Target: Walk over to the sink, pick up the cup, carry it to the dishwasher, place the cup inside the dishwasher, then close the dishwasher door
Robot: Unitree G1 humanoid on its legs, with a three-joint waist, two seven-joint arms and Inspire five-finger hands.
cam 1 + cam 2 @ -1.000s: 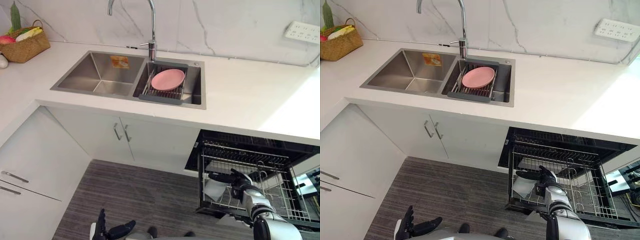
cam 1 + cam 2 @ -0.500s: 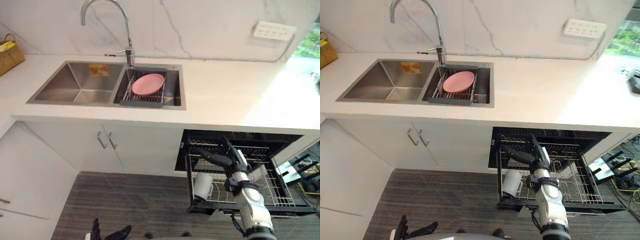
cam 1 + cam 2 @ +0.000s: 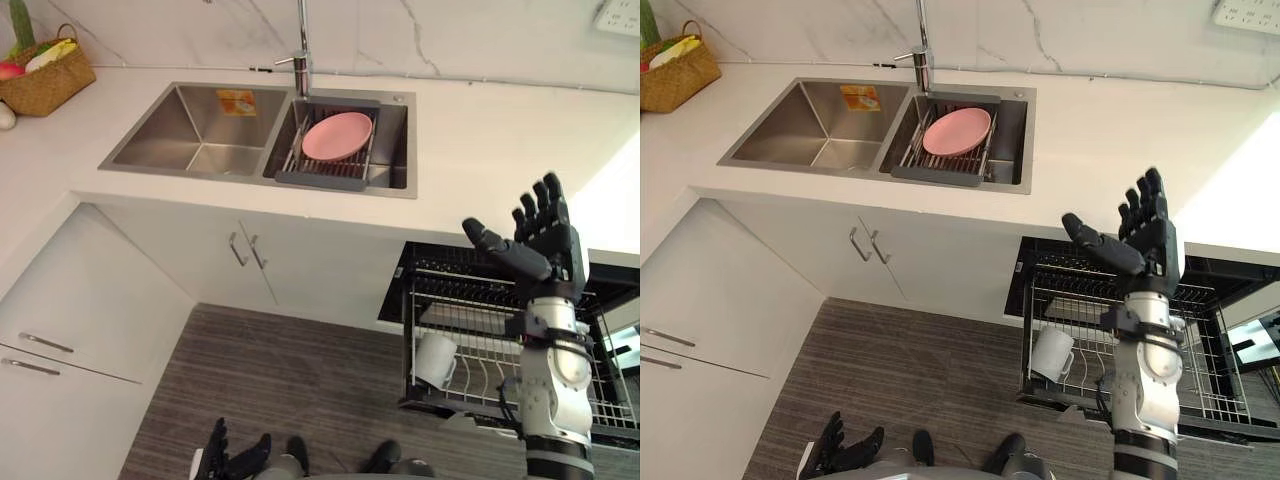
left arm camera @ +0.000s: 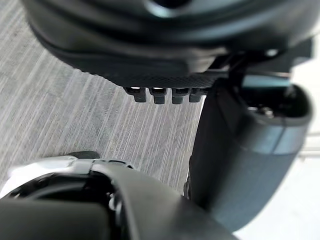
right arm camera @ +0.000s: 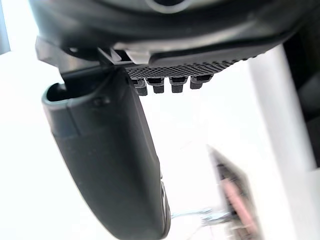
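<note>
Already the cup is set in the rack of the dishwasher. The right hand is raised and the left hand is low, both empty with fingers spread. 1 step is left: the dishwasher is to be shut.

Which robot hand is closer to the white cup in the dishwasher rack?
The right hand. It is raised, open, above the pulled-out rack that holds the white cup. The left hand hangs low over the floor, farther off to the cup's left.
</note>
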